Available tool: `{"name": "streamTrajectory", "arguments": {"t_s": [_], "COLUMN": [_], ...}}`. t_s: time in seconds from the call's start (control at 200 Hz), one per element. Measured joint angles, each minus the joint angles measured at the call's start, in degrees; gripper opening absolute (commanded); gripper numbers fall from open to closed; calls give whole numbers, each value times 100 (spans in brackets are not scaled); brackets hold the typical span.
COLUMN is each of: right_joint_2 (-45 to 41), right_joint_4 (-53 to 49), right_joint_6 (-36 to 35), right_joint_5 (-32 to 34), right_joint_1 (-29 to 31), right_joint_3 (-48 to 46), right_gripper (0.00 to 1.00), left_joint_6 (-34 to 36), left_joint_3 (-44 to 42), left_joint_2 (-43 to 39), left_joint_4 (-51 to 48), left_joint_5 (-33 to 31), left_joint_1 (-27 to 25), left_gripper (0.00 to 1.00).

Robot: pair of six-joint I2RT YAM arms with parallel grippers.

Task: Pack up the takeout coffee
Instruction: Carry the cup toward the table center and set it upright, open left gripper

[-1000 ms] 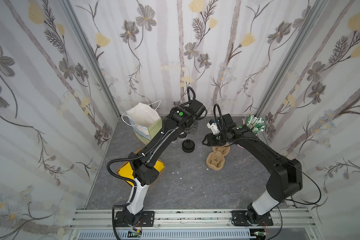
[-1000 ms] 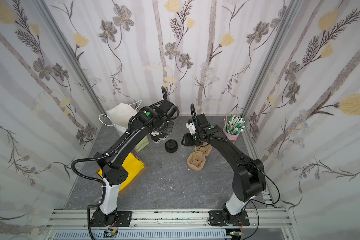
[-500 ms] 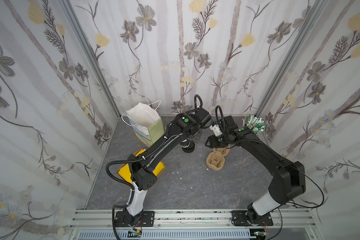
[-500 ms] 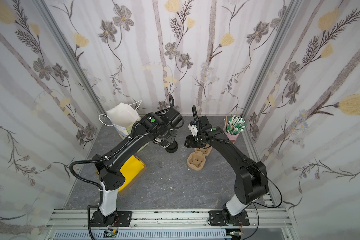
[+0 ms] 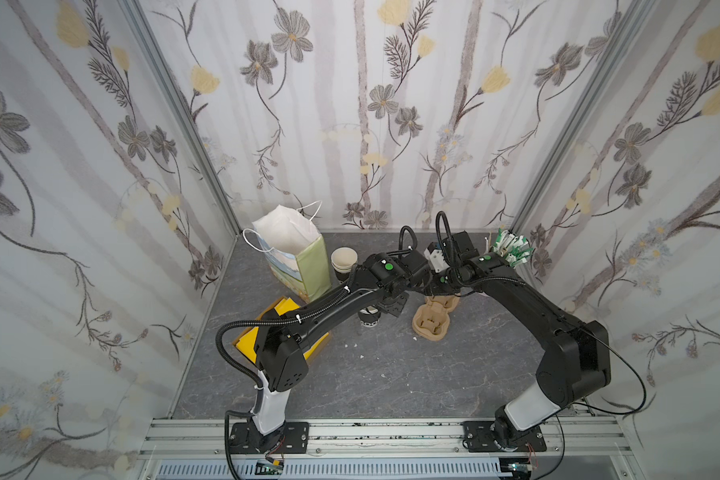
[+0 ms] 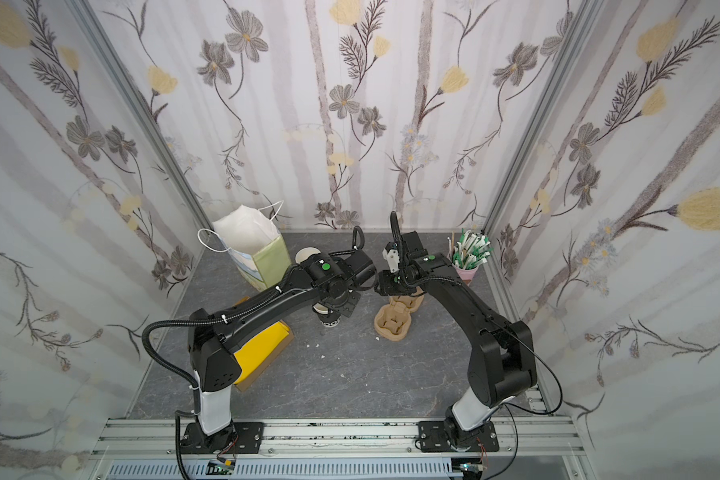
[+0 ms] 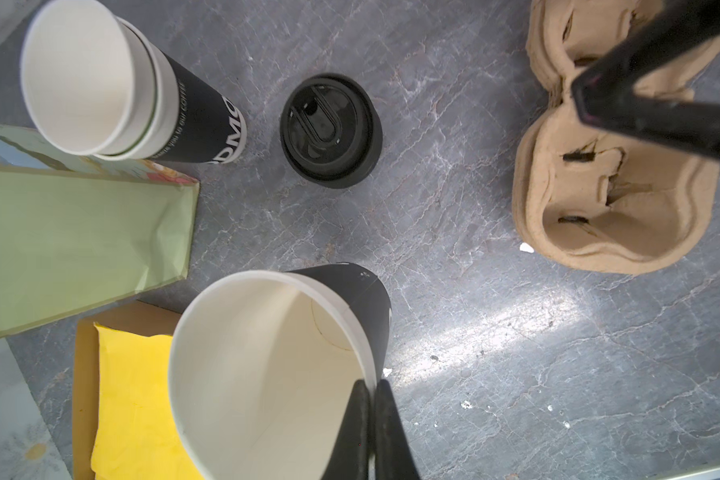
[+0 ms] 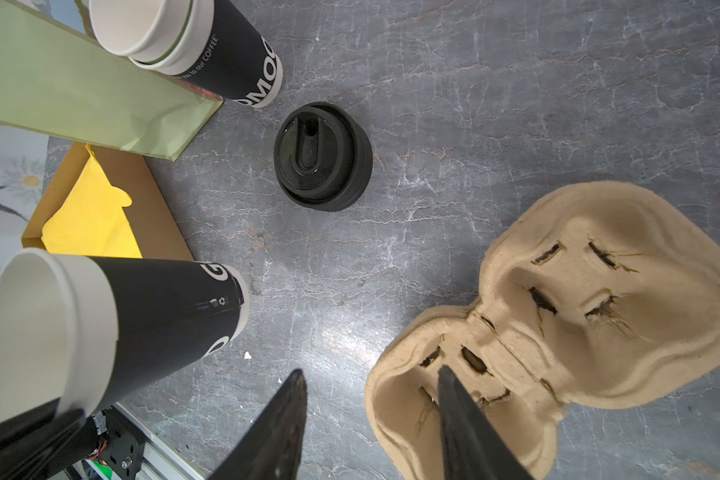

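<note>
The left end effector (image 7: 370, 386) is clenched on the wall of the cup (image 7: 267, 365), one finger inside the rim and one outside. The frame edge cuts off all but the finger ends. The cup is cream inside with nothing in it, and stands between the yellow napkins (image 7: 134, 395) and the carrier (image 7: 612, 208). In both top views the left arm covers all but its lower black wall. Whether its base touches the table (image 8: 474, 104) cannot be told.

The lid (image 8: 321, 156) lies apart on the table, sip hole up, between the stack of cups (image 8: 192, 37) and the carrier. The arms hide it in both top views. It looks thick, and whether more lids are nested under it is unclear.

The right end effector (image 8: 371, 372) is released and grasps nothing, with one finger over the carrier and the other over bare table. The far end of the carrier (image 5: 445, 302) is half hidden under the right arm. The paper bag (image 5: 296, 257) stands just beside the stack of cups. The contents of the pink pot (image 6: 468, 272) in the back corner are too small to identify.
</note>
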Motion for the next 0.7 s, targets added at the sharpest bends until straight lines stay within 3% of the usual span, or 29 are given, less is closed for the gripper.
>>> {"name": "streamTrajectory", "arguments": {"t_s": [0.275, 0.6, 0.699], "right_joint_2": [-33, -50, -33], "right_joint_4": [17, 39, 44], "right_joint_6": [-2, 4, 24], "right_joint_5": [13, -39, -61], "right_joint_1": [-101, -96, -101], "right_joint_3": [-186, -214, -208], "right_gripper": [52, 52, 52], "left_joint_6": [-195, -232, -221], "left_joint_3": [-1043, -1405, -1412], "left_joint_2": [-216, -229, -199], "left_joint_4": [807, 1202, 1217], "left_joint_5": [61, 201, 205], "left_joint_1": [-208, -326, -348], "left_gripper": [0, 0, 10]}}
